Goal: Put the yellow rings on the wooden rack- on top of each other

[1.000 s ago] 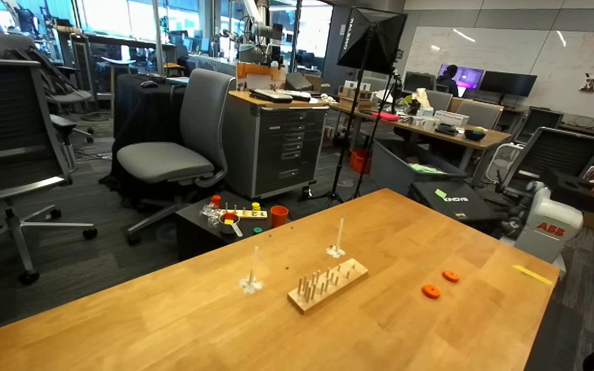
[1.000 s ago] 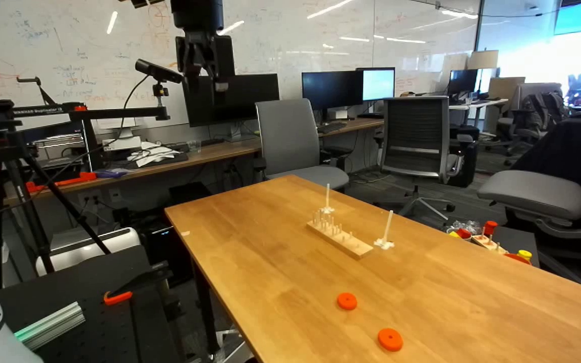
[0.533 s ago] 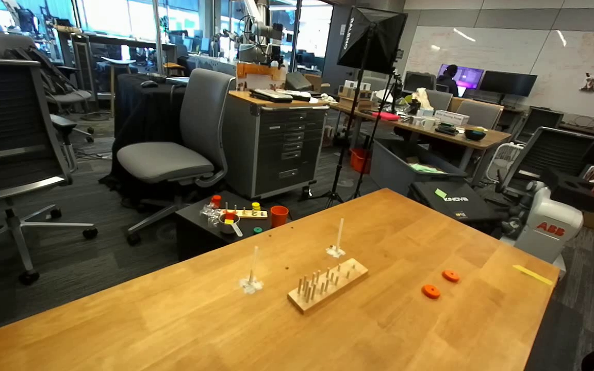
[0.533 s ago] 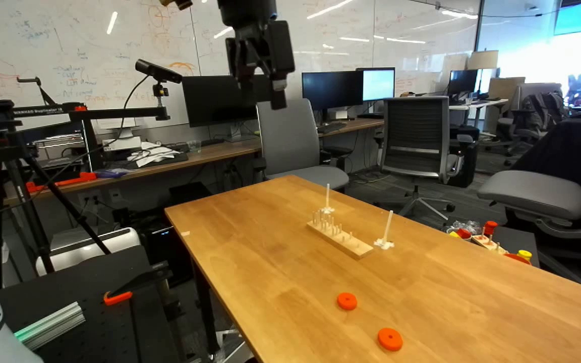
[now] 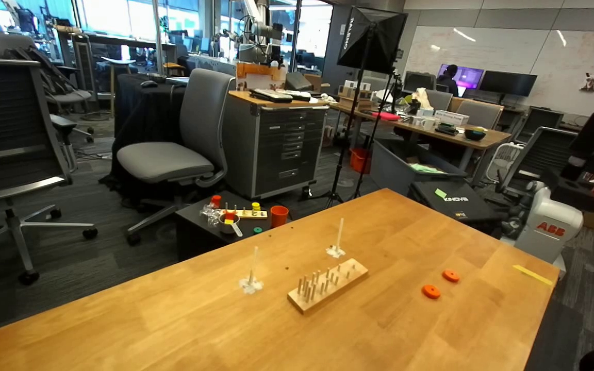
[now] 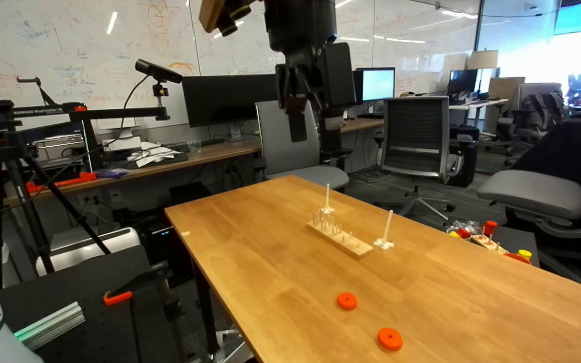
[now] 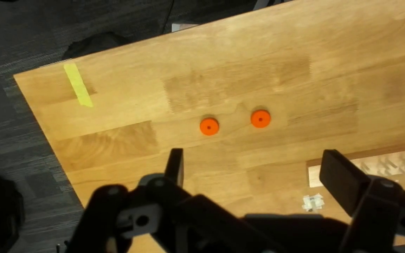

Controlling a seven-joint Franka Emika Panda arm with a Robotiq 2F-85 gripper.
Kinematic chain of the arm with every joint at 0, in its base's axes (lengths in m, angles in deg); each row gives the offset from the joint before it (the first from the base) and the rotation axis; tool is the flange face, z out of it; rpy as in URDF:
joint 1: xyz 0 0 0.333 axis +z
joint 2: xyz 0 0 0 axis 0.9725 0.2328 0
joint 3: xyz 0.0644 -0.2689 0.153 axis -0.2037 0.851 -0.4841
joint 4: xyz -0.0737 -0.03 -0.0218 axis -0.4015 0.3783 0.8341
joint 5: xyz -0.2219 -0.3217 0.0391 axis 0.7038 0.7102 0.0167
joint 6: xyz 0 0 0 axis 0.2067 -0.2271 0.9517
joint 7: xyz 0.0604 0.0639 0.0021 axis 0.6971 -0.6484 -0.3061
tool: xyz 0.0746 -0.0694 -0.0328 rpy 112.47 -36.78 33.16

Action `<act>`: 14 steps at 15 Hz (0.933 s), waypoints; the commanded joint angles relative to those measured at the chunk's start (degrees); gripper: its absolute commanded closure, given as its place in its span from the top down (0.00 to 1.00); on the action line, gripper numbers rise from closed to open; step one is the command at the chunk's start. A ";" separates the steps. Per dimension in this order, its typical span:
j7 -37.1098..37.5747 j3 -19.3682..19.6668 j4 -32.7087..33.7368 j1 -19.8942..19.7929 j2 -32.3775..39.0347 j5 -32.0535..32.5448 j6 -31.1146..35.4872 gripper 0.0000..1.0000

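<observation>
My gripper (image 6: 314, 136) just swung in lower, jaws wide apart, nothing held. Both orange rings (image 7: 209, 123) unmoved, flat on the table (image 6: 270, 252), well apart from the rack (image 6: 343, 241). Probably lining up first pick; nothing stacked yet.

Rings (image 7: 209, 123): bare table (image 5: 400, 242) all round, gap between them, open overhead. Rack (image 6: 346, 242): upright pegs (image 5: 313, 293) block low passes across it; two thin posts (image 5: 340, 234), taller than the pegs, stand just beside one long side.
</observation>
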 commanded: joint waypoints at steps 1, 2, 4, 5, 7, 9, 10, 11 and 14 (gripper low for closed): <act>2.50 0.26 0.03 -0.16 5.59 1.36 2.10 1.00; 4.05 0.13 -0.29 -0.64 7.92 1.89 3.80 1.00; 6.88 -0.02 -0.15 -0.63 13.41 2.07 6.09 1.00; 8.34 0.01 0.17 -0.43 16.63 2.03 7.88 1.00; 11.30 0.20 1.88 0.09 22.58 2.34 10.57 1.00; 14.13 0.49 4.09 1.19 28.17 2.29 12.83 1.00; 15.15 0.76 5.19 1.79 30.34 2.12 13.55 1.00; 16.10 1.03 6.55 2.46 32.73 1.20 14.42 1.00; 19.93 1.58 11.22 4.89 39.34 0.13 17.02 1.00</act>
